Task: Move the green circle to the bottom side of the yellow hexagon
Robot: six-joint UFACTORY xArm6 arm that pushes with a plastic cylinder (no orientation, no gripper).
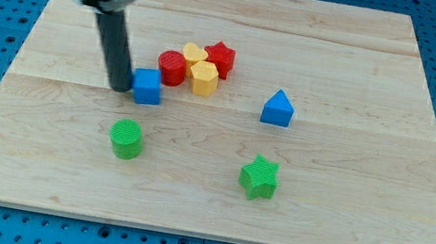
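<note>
The green circle [125,138] sits on the wooden board [369,67] at the lower left of centre. The yellow hexagon [203,78] is above and to its right, in a tight cluster with a red circle [172,68], a yellow heart [195,53] and a red star [221,58]. My tip [120,86] rests on the board just left of a blue cube [148,86], touching or nearly touching it. The tip is above the green circle, a short gap apart.
A blue triangle [278,109] lies right of the cluster. A green star [259,178] sits at the lower right of centre. The board's front edge runs along the view's bottom, with blue pegboard around it.
</note>
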